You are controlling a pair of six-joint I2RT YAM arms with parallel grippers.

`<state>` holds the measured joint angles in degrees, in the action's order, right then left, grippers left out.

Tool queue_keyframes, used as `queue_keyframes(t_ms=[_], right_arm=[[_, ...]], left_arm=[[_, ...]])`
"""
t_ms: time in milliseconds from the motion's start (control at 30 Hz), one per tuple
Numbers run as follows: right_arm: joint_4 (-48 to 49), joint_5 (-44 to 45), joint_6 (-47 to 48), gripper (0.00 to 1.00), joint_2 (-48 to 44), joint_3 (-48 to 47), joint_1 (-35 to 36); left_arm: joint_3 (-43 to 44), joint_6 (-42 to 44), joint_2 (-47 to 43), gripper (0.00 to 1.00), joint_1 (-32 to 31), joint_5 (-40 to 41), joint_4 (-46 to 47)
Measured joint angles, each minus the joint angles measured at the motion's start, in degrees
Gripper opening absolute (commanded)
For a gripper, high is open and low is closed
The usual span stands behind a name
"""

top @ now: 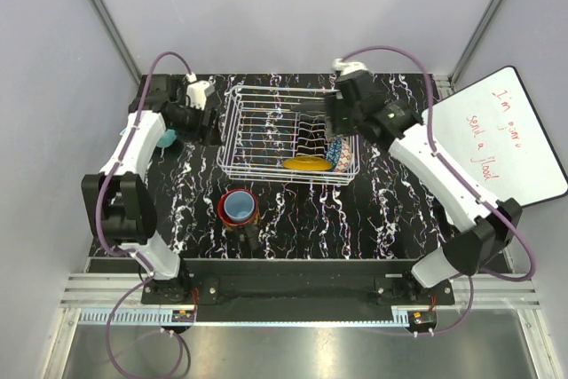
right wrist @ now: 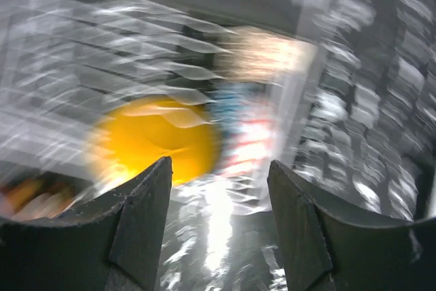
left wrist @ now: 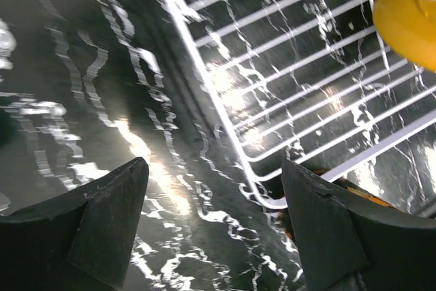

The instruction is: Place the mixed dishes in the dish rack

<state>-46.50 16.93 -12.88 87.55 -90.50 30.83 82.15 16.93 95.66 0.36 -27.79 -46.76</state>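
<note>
The white wire dish rack (top: pixel 257 135) stands at the table's middle back. A mustard-yellow plate (top: pixel 306 163) lies in its front right, with a teal-and-red patterned dish (top: pixel 337 153) beside it. A dark mug with red inside (top: pixel 240 219) stands in front of the rack with a light blue cup (top: pixel 238 207) in it. My left gripper (top: pixel 211 126) is open and empty at the rack's left edge (left wrist: pixel 225 134). My right gripper (top: pixel 334 130) is open and empty over the rack's right part, above the yellow plate (right wrist: pixel 157 144).
A teal object (top: pixel 166 138) sits half hidden behind the left arm. A whiteboard (top: pixel 510 139) with red writing lies at the right. The yellow plate's edge (left wrist: pixel 409 18) shows in the left wrist view. The right wrist view is blurred.
</note>
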Motion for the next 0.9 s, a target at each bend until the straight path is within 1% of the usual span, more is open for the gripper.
queue_keyframes(t_ms=[67, 100, 167, 233, 267, 400, 533, 567, 700, 900], right_arm=[[-1.18, -2.58, 1.62, 0.65, -0.15, -5.27, 7.30], [-1.22, -5.25, 2.32, 0.65, 0.24, -7.58, 10.45], [-1.22, -12.26, 3.65, 0.62, 1.49, -11.26, 14.43], [-1.44, -16.15, 5.01, 0.60, 3.74, -13.55, 15.93], [-1.44, -17.55, 5.88, 0.57, 5.49, -14.75, 16.61], [-2.89, -21.29, 9.07, 0.55, 14.73, -18.97, 19.65], [-4.17, -24.30, 11.87, 0.50, 21.59, -19.19, 23.12], [-4.52, -24.87, 12.37, 0.47, 22.75, -19.17, 23.85], [-5.01, -25.62, 13.77, 0.47, 25.07, -19.21, 25.97], [-5.05, -25.49, 14.47, 0.42, 25.59, -19.21, 29.07]], left_arm=[[0.76, 0.00, -0.96, 0.84, 0.98, 0.72, -0.11], [0.72, 0.00, -1.70, 0.84, 1.60, 1.07, -0.44], [0.33, 0.00, -3.23, 0.83, 2.62, 1.42, -1.03], [-1.51, 0.00, -4.96, 0.83, 3.54, 1.51, -0.98], [-2.67, -0.02, -5.68, 0.83, 3.78, 1.49, -0.96], [-6.62, -0.28, -6.71, 0.83, 3.87, 1.29, -1.07], [-7.96, -0.81, -6.69, 0.82, 3.72, 1.05, -0.74], [-8.04, -0.92, -6.69, 0.82, 3.63, 1.05, -0.39], [-8.55, -1.01, -6.69, 0.81, 2.84, 1.25, 0.92], [-11.30, -1.14, -6.71, 0.81, 1.42, 1.29, 2.29]])
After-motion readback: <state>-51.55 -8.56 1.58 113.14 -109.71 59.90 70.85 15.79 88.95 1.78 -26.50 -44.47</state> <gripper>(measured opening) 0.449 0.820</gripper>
